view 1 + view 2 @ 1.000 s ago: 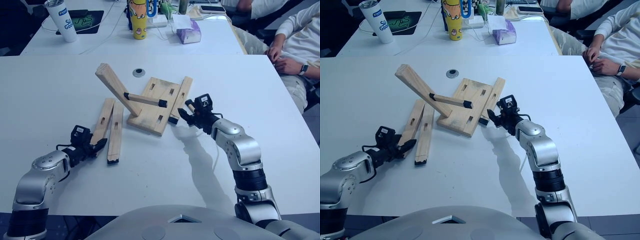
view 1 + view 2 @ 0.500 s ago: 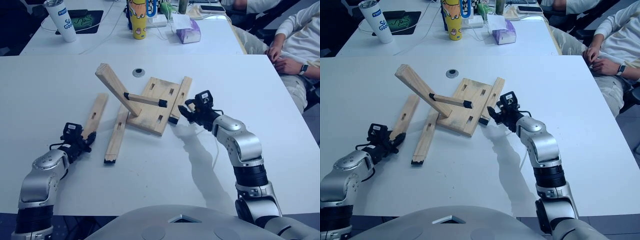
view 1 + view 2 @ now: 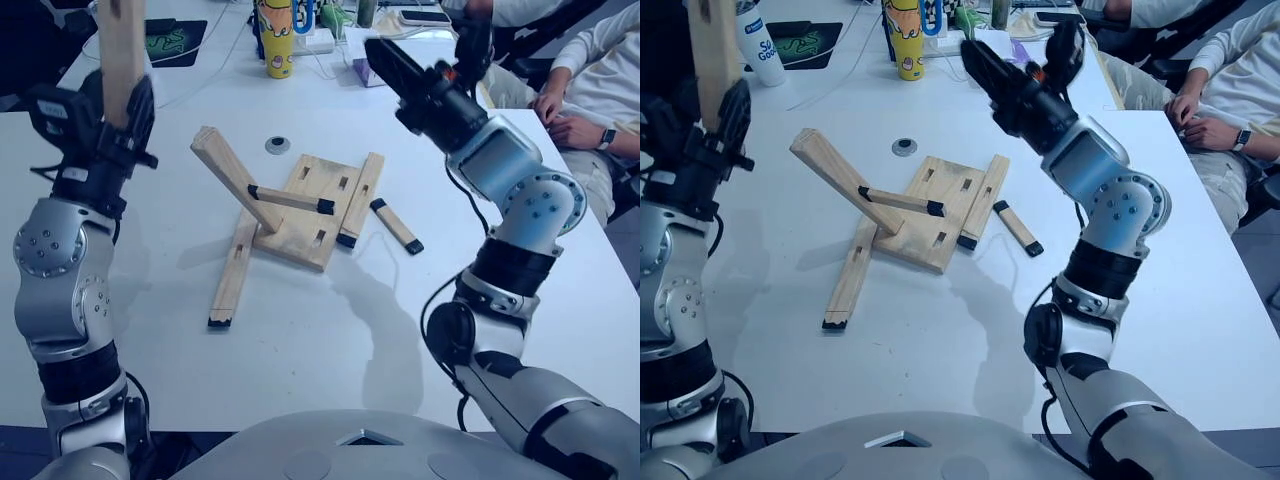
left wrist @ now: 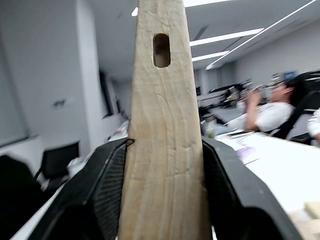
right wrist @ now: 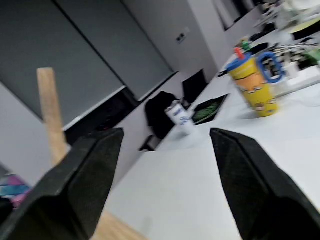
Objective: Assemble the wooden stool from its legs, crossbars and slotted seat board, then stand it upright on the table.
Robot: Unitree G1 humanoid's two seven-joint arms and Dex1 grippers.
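newly lifted, slotted leg stands upright in left pincer.

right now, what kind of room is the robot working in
Probably an office or meeting room: long white tables, a black office chair by the wall, strip lights on the ceiling, and a tumbler on the next table.

A white table carries the parts. The slotted seat board lies flat near the middle, and one leg is laid along its right edge, touching it. A second leg lies to the left, its far end at the board. A short black-tipped crossbar lies just right of these. A small round disc, possibly metal, is seen beyond the board.
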